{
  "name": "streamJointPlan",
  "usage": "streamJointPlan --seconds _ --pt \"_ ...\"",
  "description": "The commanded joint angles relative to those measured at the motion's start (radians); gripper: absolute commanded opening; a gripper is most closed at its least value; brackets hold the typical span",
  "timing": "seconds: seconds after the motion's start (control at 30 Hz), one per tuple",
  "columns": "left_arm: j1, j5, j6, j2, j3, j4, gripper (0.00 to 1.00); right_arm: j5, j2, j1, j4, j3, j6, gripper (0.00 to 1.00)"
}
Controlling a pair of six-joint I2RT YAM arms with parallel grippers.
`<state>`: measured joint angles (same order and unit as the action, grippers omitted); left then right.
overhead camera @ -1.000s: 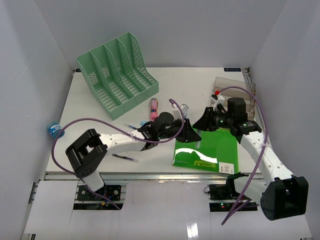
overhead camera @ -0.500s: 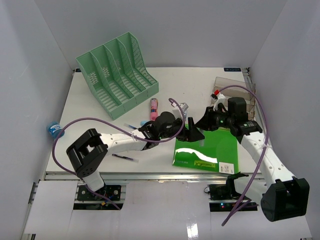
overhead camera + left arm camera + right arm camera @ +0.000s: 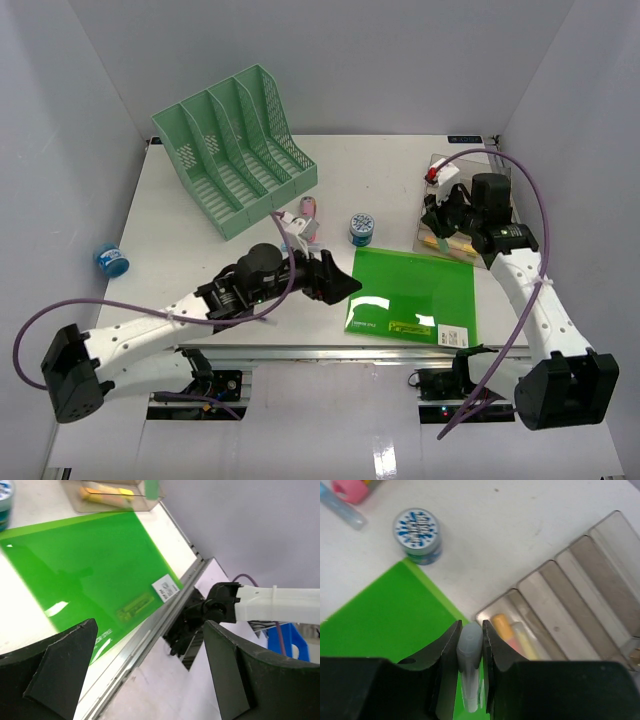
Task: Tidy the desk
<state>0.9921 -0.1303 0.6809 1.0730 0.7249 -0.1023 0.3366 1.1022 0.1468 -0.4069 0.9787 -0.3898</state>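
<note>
The right claw [image 3: 470,635] is clenched on a pale marker [image 3: 469,672] at the near end of the smoky divider tray [image 3: 600,580], presumably to slot it in, while the left claw [image 3: 150,625] hangs spread and empty beside the green folder [image 3: 415,295], on the white bench [image 3: 170,240] beneath both arms.

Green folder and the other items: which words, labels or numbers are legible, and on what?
None legible.
White sticker on the green folder: print too small.
Pale printing beside it: blurred.
Blue round container: pattern only, no readable letters.
Dark label on the desk, far edge: too small.
</note>
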Motion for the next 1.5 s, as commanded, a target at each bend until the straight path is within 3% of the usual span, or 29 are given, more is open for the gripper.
streamJointPlan --seconds 0.0,0.27,0.57,0.67,0.8,0.97,1.07,1.27,1.37,1.47 --pt "-0.014 0.167 -0.072 -0.172 -0.073 0.248 0.98 -0.118 0.103 -0.056 0.018 0.097 -0.247 0.08" --pt "-0.026 0.25 -0.065 -0.392 -0.167 0.32 0.98 -0.152 0.331 -0.115 0.064 0.183 -0.352 0.09" --pt "-0.03 0.25 -0.047 -0.417 -0.204 0.323 0.98 -0.171 0.467 -0.115 0.1 0.183 -0.361 0.16" --pt "-0.029 0.25 -0.035 -0.42 -0.214 0.309 0.98 -0.176 0.471 -0.114 0.101 0.152 -0.384 0.29" --pt "-0.03 0.264 0.004 -0.408 -0.227 0.269 0.98 -0.167 0.462 -0.124 0.1 0.113 -0.397 0.64" --pt "-0.062 0.253 0.12 -0.306 -0.214 0.219 0.98 -0.097 0.426 -0.135 0.067 0.116 -0.39 0.78" --pt "-0.133 0.203 0.172 -0.21 -0.176 0.228 0.98 0.055 0.377 -0.174 -0.05 0.156 -0.383 0.8" --pt "-0.349 0.02 0.285 -0.089 -0.169 0.208 0.82 0.527 0.221 -0.191 -0.345 0.158 -0.488 0.81" --pt "-0.396 0.02 0.318 -0.015 -0.121 0.27 0.79 0.686 0.165 -0.188 -0.436 0.089 -0.532 0.81" --pt "-0.424 0.087 0.347 0.084 -0.031 0.391 0.68 0.761 0.125 -0.187 -0.438 0.018 -0.534 0.81"
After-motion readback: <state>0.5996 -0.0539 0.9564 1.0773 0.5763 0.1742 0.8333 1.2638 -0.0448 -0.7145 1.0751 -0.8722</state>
